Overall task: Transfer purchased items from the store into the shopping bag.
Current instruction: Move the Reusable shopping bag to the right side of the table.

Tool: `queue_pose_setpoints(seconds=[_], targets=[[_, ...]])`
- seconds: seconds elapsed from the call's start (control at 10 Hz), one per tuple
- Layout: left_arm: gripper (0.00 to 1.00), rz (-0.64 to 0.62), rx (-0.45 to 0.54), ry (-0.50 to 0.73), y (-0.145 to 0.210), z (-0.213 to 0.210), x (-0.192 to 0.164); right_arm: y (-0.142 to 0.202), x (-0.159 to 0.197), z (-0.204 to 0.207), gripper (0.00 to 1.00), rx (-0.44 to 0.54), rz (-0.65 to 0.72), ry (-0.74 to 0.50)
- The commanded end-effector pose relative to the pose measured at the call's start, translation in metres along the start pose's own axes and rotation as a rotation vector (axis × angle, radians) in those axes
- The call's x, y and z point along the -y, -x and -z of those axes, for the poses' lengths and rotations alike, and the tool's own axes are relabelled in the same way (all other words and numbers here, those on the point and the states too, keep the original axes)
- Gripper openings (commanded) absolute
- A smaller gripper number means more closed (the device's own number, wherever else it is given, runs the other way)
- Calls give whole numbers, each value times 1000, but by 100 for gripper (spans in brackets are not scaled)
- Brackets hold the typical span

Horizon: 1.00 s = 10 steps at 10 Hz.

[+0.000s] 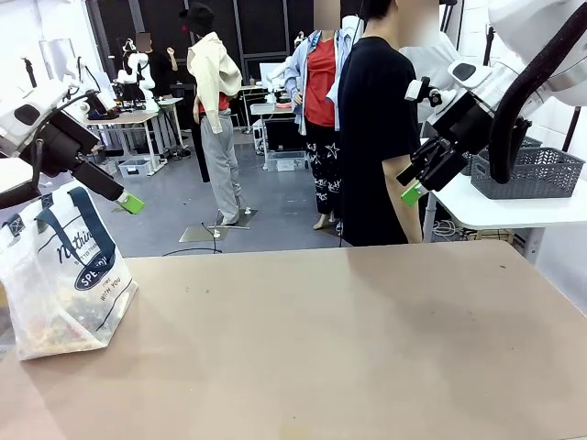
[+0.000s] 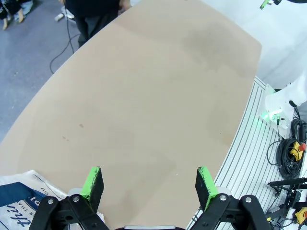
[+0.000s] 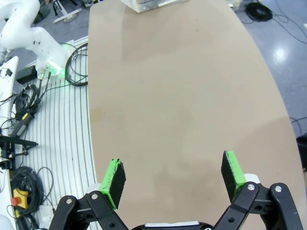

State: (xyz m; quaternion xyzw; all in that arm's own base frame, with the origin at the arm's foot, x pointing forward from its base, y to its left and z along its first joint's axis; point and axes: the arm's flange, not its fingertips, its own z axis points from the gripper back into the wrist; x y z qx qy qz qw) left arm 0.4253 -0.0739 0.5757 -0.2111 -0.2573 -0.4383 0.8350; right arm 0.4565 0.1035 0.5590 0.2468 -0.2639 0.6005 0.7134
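The shopping bag [image 1: 60, 275], clear plastic with navy handles and a round navy logo, stands on the table's left edge; its corner [image 2: 19, 203] shows in the left wrist view. Dim yellowish purchased items [image 1: 41, 328] show through its lower part. My left gripper [image 1: 130, 203] hangs above and just right of the bag, open and empty [image 2: 148, 184]. My right gripper [image 1: 413, 191] is raised over the table's far right, open with nothing between its fingers [image 3: 173, 177]. In the right wrist view the bag [image 3: 148, 4] sits at the far end of the table.
A person in a black shirt [image 1: 376, 137] stands at the table's far side, close to my right gripper. A dark grey lattice basket [image 1: 527, 170] rests on a white side table at the right. The tan table [image 1: 348, 348] spreads out bare between the arms.
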Motion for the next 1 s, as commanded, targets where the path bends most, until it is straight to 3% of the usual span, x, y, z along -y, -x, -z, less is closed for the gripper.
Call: queue_pose_setpoints(seconds=[0.0,0.9], targets=[[100,0,10,15,0,0,-1,0,-1,0,100,3,1,-9],[100,0,10,15,0,0,-1,0,-1,0,100,3,1,-9]])
